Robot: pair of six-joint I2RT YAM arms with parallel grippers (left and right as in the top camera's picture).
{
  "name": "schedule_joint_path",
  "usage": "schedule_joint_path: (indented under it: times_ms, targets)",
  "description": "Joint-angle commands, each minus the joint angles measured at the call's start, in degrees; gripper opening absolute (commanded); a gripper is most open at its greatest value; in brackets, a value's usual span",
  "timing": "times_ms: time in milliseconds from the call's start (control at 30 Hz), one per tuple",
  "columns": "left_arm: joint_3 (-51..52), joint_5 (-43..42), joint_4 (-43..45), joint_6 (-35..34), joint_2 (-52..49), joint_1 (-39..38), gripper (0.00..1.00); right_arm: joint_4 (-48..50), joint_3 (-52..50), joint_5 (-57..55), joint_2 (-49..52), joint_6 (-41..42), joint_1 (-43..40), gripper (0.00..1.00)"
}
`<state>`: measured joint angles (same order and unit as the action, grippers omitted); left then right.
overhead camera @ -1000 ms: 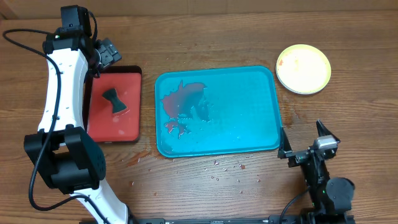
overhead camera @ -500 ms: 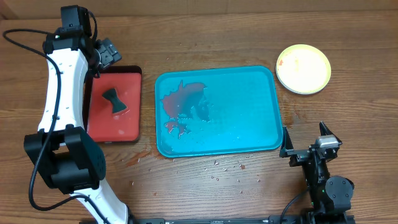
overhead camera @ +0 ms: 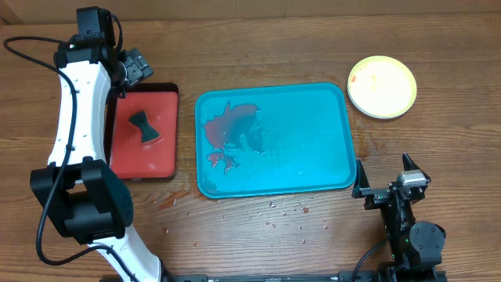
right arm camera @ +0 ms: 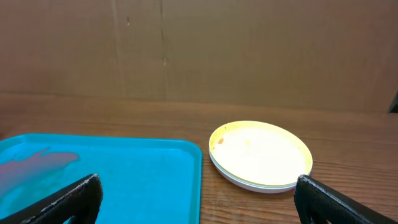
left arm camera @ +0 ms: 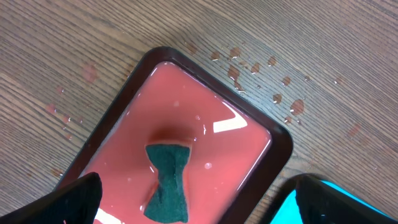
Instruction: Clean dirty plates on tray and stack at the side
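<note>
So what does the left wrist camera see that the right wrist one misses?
Only the left wrist: a red plastic tray with a dark rim, and on it a dark green bow-tie-shaped sponge. Only the right wrist: stacked round plastic plates, yellow-green on top, and a brown cardboard wall. Both: the turquoise plastic tray and the wooden table.

The left arm point(overhead camera: 76, 110) is white with black joints point(overhead camera: 82, 200) and cables point(overhead camera: 27, 53).
</note>
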<state>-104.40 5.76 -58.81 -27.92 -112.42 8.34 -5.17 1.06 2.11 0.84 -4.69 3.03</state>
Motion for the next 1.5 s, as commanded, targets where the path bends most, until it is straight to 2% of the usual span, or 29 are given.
schedule_joint_path:
  times_ms: [0,300,367,500,600,767,967,1167,1467]
  targets:
    - [-0.7,0.2,-0.1,0.5,0.5,-0.2,1.0,0.3,-0.6,-0.6,-0.7,0.3,0.0,1.0]
    - [-0.7,0.8,-0.5,0.7,0.4,-0.1,1.0,0.3,-0.6,-0.6,-0.7,0.3,0.0,1.0]
    - [-0.7,1.2,-1.2,2.8,0.4,0.0,1.0,0.3,-0.6,-0.6,-0.7,0.3,0.0,1.0]
    - [-0.7,-0.9,-6.8,3.7,1.7,0.1,0.99,0.3,-0.6,-0.6,-0.7,0.3,0.0,1.0]
    - [0.4,-1.6,-7.5,3.7,5.2,0.4,1.0,0.3,-0.6,-0.6,-0.7,0.3,0.0,1.0]
    - [5.4,-4.3,-2.8,6.0,14.7,0.0,1.0,0.3,-0.6,-0.6,-0.7,0.3,0.0,1.0]
    - [20.9,-10.3,5.7,14.1,30.2,-0.1,1.0,0.3,-0.6,-0.6,-0.7,0.3,0.0,1.0]
    - [39.7,-17.4,19.3,20.4,46.7,-0.1,1.0,0.3,-0.6,-0.6,-0.7,0.3,0.0,1.0]
    - [69.3,-16.6,44.9,20.7,71.1,-0.1,1.0,0.3,-0.6,-0.6,-0.7,0.3,0.0,1.0]
